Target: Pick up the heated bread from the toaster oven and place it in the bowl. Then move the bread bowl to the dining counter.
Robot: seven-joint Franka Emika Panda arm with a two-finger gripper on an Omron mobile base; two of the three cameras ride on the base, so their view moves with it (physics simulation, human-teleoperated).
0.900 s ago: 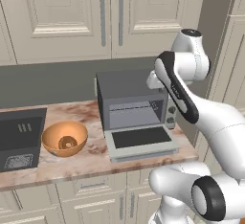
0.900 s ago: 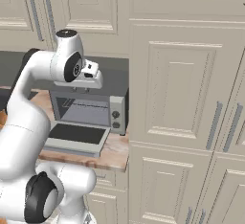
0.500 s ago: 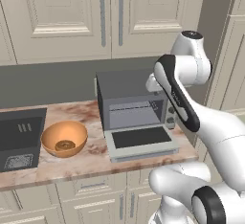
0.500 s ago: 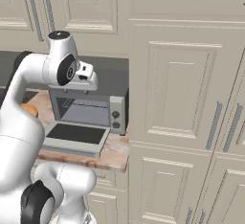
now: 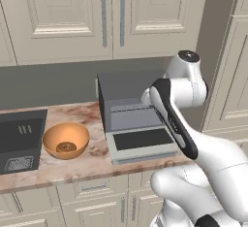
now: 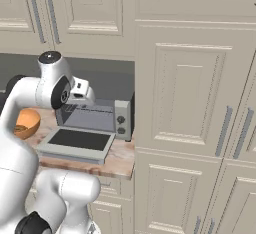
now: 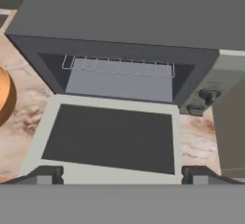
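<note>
A: Hand view first: we look down on the toaster oven (image 7: 119,50), its door (image 7: 107,139) dropped flat toward us and the wire rack (image 7: 117,67) bare. Our gripper (image 7: 122,175) hangs above the door's front edge, finger tips far apart at the two lower corners, jaws released and holding nothing.

B: Then where is the heated bread? We can't see it inside the oven.

A: In the left base view the bowl (image 5: 66,140) stands left of the oven, just beside it on the marbled counter (image 5: 72,165). Something dark and ring-shaped lies in its bottom (image 5: 65,147); we can't make out a golden lump there, so we can't tell where the bread is.

B: Our guess, then: the bowl is next. What could go wrong?

A: The open door juts out beside it. A low swing left from the oven could clip that door. And the bowl's smooth, rounded wall may slip or tip under a shallow rim pinch, spilling its contents.
</note>
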